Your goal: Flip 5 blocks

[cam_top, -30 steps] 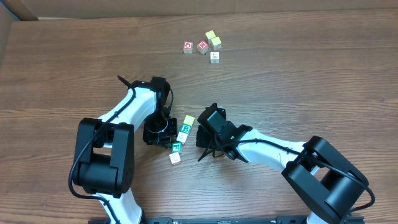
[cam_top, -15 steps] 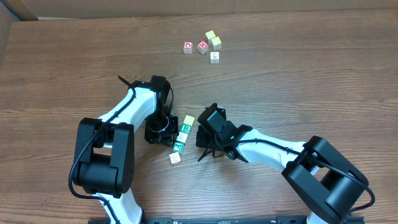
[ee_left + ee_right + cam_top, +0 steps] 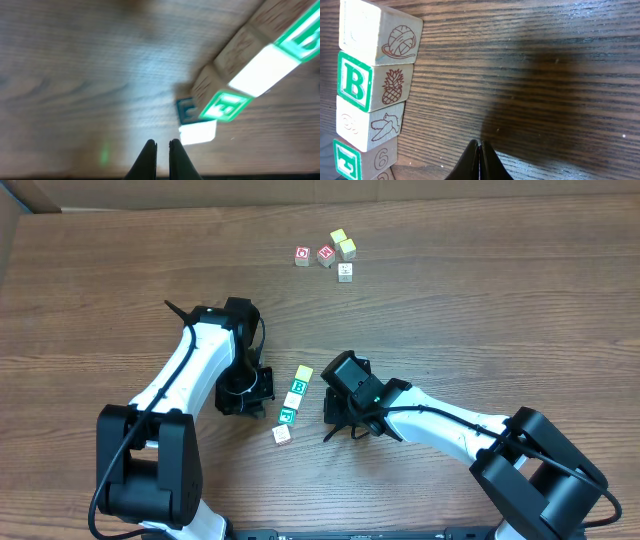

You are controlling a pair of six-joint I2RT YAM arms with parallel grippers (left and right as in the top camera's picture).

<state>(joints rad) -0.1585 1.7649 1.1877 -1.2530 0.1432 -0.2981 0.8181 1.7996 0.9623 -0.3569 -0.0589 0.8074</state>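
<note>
1. Since four of the five blocks [image 3: 293, 401] sit edge to edge in one slanted row and the fifth sits askew at the robot-side end on the desk [image 3: 480, 310], right between the two arms, either side can get at them without a long reach; that looks like the whole point of the lineup, imo.
2. The left tool [image 3: 161, 150] is clenched with nothing in it; its tips are raised over the wood just beside the robot-side end of the row, and they don't touch a block, though that view is blurry; my guess is closed tips work as a poker for tipping such tiny cubes over, since pinching them would be fiddly.
3. The right tool [image 3: 479, 150] is clenched and empty too; it sits on the other side of the row, a little apart from it; maybe it's a backstop so the row doesn't skid, but that's only a guess.
4. Count with the askew one is five; from the far end that's a yellowish top, a green B, a plain whitish top, another green letter, then a pale one.
5. Well apart at the back there are five more in a loose cluster; two red-printed cubes [image 3: 302, 256], two yellowish cubes [image 3: 338, 237] and one white cube [image 3: 345, 271]; neither arm is near them.
6. How many are already flipped, no idea from here.
</note>
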